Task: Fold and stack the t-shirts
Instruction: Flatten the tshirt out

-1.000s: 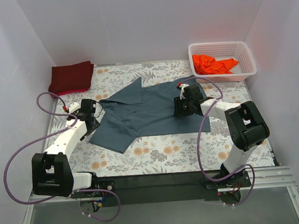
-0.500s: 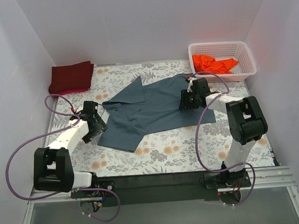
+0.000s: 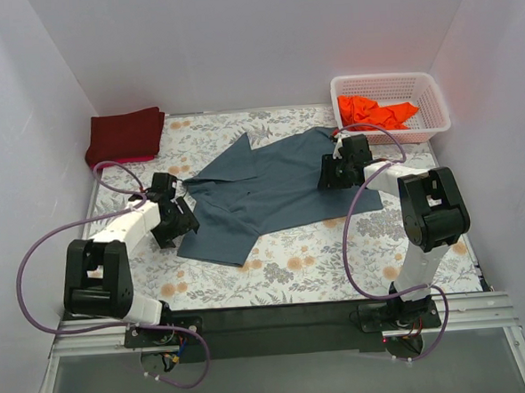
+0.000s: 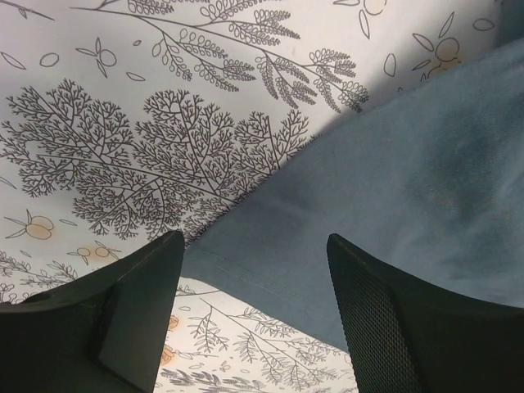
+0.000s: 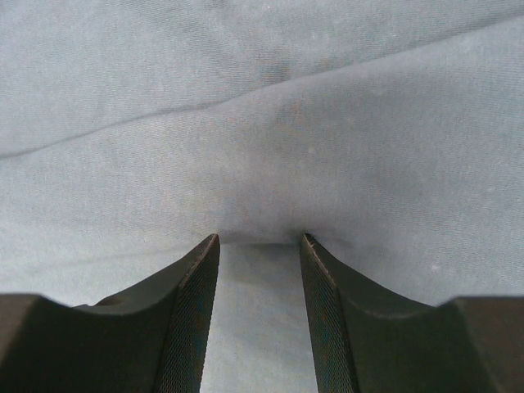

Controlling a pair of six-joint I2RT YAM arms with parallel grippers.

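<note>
Counter (image 3: 294, 275) (floral-patterned) carried the slate blue-grey t-shirt (image 3: 271, 183), spread flat across its middle. White basket (image 3: 389, 78) stood far right; maroon t-shirt (image 3: 125, 135) lay folded far left; orange t-shirt (image 3: 373, 112) lay crumpled in the basket. Right hand (image 5: 259, 241) rested part open on the blue-grey cloth. Left hand (image 4: 254, 246) stood spread over its hem.
</note>
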